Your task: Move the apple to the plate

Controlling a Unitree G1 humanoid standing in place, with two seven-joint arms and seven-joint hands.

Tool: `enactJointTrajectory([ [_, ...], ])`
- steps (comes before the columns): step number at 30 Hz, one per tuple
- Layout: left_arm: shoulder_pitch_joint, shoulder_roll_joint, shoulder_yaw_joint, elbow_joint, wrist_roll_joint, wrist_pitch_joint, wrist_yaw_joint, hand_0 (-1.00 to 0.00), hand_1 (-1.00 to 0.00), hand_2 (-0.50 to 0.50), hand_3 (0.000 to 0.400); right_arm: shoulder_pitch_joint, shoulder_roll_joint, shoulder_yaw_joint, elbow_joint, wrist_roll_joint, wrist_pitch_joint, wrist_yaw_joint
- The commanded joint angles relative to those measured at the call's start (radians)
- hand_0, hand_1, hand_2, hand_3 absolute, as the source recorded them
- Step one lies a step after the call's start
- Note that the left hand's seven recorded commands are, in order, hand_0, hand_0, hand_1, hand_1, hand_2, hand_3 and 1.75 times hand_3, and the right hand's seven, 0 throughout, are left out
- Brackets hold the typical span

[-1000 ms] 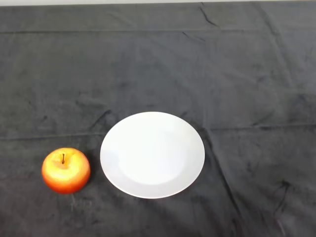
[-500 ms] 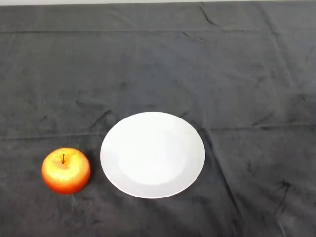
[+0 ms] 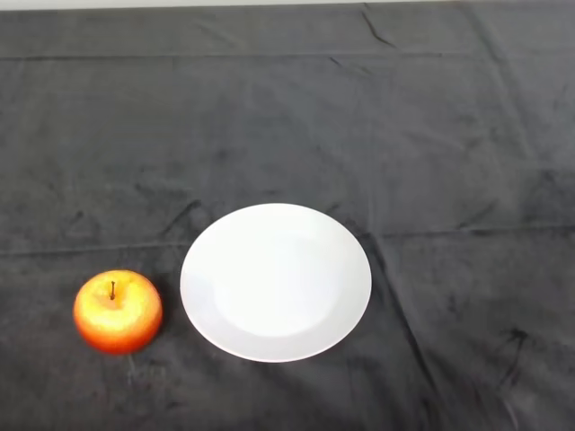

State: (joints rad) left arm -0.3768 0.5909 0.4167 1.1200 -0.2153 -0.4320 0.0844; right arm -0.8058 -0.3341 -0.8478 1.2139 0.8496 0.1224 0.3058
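A red and yellow apple [image 3: 118, 311] stands upright on the dark cloth at the lower left, its stem pointing up. Just to its right lies a round white plate [image 3: 275, 281] with nothing on it. A narrow strip of cloth separates the apple from the plate's left rim.
The dark wrinkled cloth [image 3: 404, 135] covers the whole table, with its far edge along the top of the view.
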Motion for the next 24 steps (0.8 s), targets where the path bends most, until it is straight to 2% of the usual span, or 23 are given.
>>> enactJointTrajectory([
  [1,-0.023,0.041,0.037,-0.005,-0.024,-0.027,-0.046,0.00,0.00,0.00,0.000,-0.027,-0.023,-0.0182,-0.018,0.0133,-0.009,-0.0032],
  [6,-0.022,0.035,0.035,-0.004,-0.058,-0.051,-0.207,0.00,0.00,0.00,0.000,-0.027,-0.023,-0.0182,-0.018,0.0133,-0.009,-0.0032],
  [17,-0.012,0.041,-0.005,-0.007,-0.099,-0.097,-0.600,0.00,0.00,0.00,0.000,-0.027,-0.024,-0.0185,-0.017,0.0134,-0.009,-0.0029],
  [20,-0.005,0.052,-0.019,-0.015,-0.103,-0.098,-0.691,0.00,0.00,0.00,0.000,-0.028,-0.024,-0.0186,-0.016,0.0134,-0.009,-0.0027],
  [24,-0.004,0.073,-0.043,-0.043,-0.098,-0.075,-0.771,0.00,0.00,0.00,0.000,-0.028,-0.024,-0.0188,-0.015,0.0135,-0.009,-0.0025],
])
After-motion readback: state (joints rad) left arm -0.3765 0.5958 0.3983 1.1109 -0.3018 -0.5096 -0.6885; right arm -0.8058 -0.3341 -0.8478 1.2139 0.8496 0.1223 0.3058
